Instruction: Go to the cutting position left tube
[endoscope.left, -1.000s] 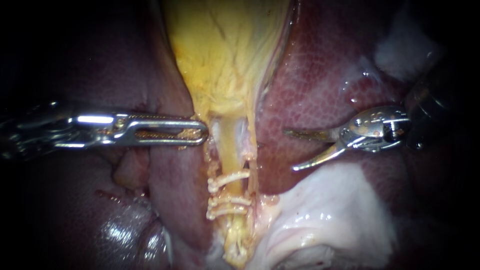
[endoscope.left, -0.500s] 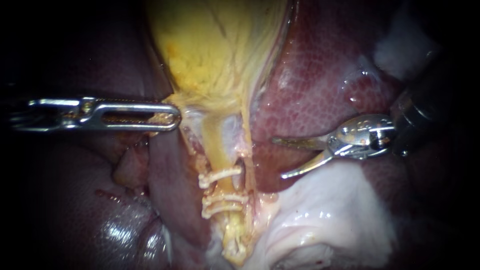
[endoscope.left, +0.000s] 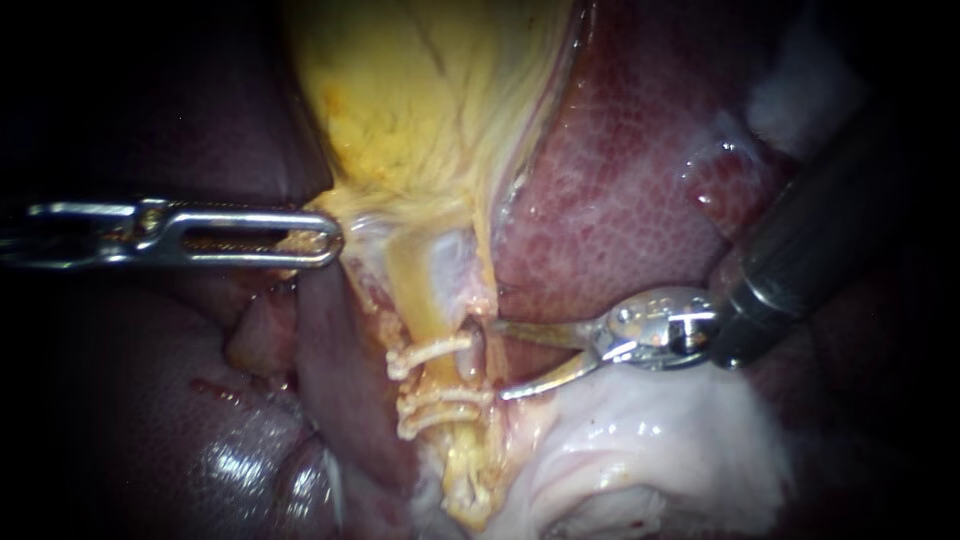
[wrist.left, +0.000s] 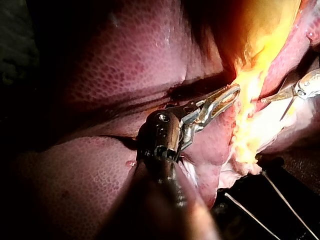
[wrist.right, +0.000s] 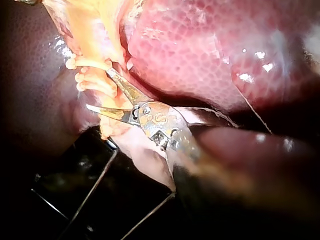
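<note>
Left tube (endoscope.left: 408, 292): right instrument (endoscope.left: 497, 358) has come up beside it, hand wide; left instrument (endoscope.left: 330, 236) grips gallbladder (endoscope.left: 430, 100).

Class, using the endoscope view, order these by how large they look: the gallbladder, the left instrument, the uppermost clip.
Largest: gallbladder.
Then the left instrument, as far as it shows.
Smallest: uppermost clip.

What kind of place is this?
Likely a surgery practice bench: a liver and yellow gallbladder lie over a dark base with thin wires, while the left instrument and the right instrument reach in.
</note>
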